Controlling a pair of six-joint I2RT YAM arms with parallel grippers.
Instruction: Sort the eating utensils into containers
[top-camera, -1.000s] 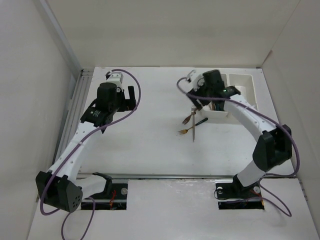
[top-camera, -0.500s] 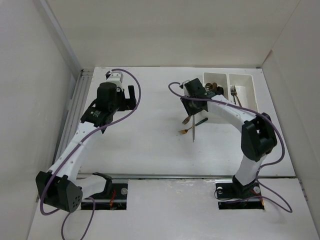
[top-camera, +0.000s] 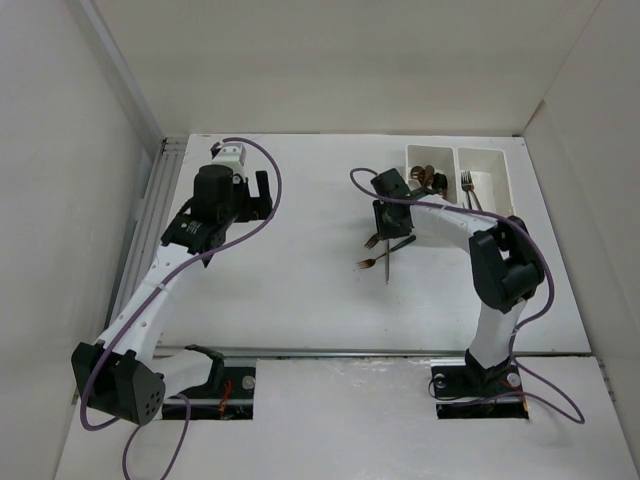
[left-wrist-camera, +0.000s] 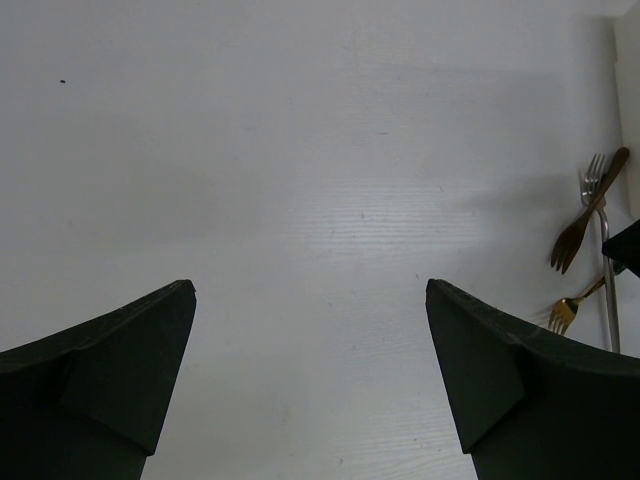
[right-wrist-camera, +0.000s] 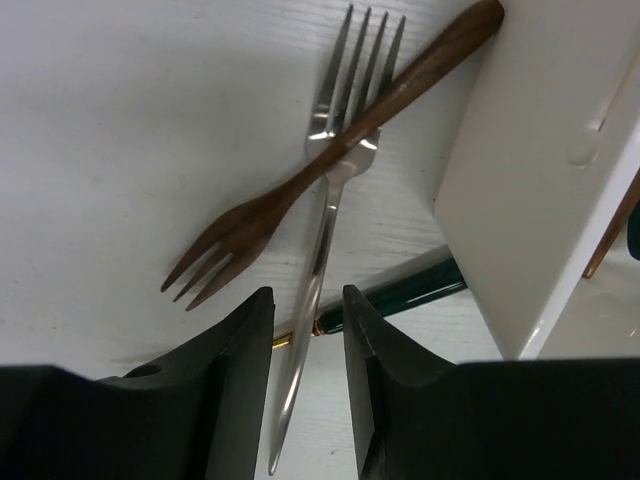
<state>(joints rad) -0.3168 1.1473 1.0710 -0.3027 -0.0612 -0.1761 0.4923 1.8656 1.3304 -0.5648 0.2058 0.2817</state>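
Three utensils lie crossed on the table left of the bins: a silver fork (right-wrist-camera: 322, 240), a copper fork (right-wrist-camera: 260, 215) lying over it, and a gold fork with a dark green handle (right-wrist-camera: 400, 295) under it. In the top view they sit at the silver fork (top-camera: 387, 264). My right gripper (right-wrist-camera: 307, 292) is low over them, jaws narrowly apart with the silver fork's handle between the fingers, untouched. The two joined white bins (top-camera: 428, 152) hold brown spoons (top-camera: 432, 180) on the left and a silver fork (top-camera: 468, 188) on the right. My left gripper (left-wrist-camera: 310, 285) is open and empty above bare table.
The left bin's near wall (right-wrist-camera: 540, 170) stands right beside my right fingers. The left wrist view shows the same three forks (left-wrist-camera: 585, 215) at its right edge. White walls enclose the table on three sides; a rail (top-camera: 155, 200) runs along the left edge.
My right gripper has come down over the crossed forks, straddling the silver fork's handle. The left arm has not moved.
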